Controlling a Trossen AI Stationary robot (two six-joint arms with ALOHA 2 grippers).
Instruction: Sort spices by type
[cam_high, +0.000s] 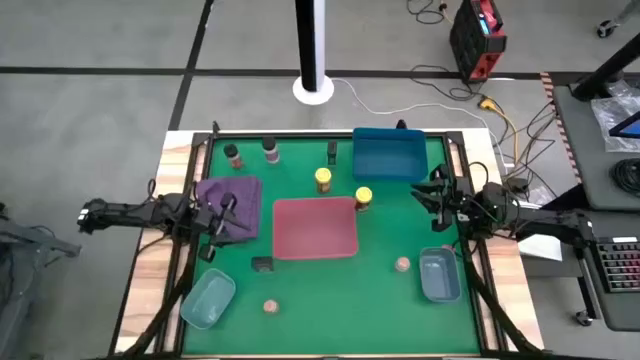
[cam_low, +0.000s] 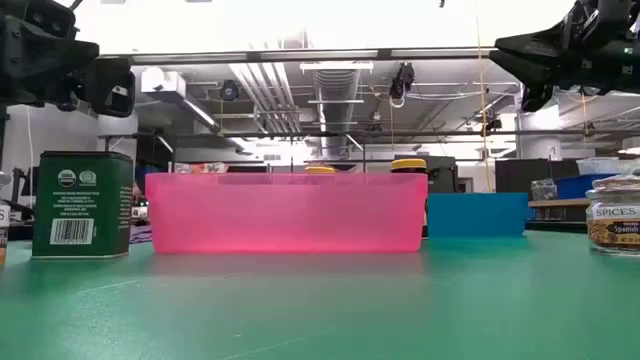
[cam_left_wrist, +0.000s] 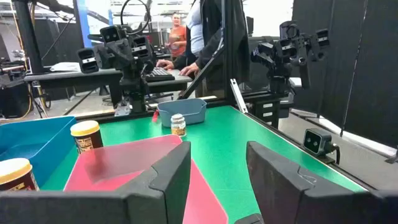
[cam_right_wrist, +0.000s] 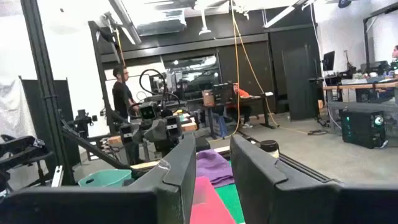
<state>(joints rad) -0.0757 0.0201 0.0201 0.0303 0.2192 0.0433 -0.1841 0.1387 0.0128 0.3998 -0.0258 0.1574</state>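
Green table carries red tray, blue tray, purple cloth, scattered spices

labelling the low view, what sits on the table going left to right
green tin → pink tray, with two yellow caps showing over its far rim → blue tray → spice jar at the right edge

You have the central tray mid-table, two jars just behind it. Two shakers stand far left. A tin sits near the tray's left corner, another tray far right.
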